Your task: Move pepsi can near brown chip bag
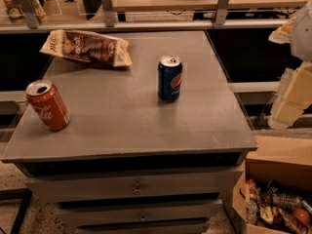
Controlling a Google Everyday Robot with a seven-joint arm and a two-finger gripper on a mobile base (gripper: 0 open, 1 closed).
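The pepsi can [169,79] stands upright on the grey cabinet top [126,116], right of centre. It is dark blue with a round red-white-blue logo and a silver top. The brown chip bag [87,48] lies flat at the far left corner of the top, about a can's height or two away from the pepsi can. My gripper [292,97] hangs at the right edge of the view, beyond the right side of the cabinet and well clear of the can. It holds nothing that I can see.
A red Coca-Cola can [48,105] stands upright near the left front edge. A cardboard box [273,199] of snacks sits on the floor at the lower right. A rail and shelf [161,24] run behind the cabinet.
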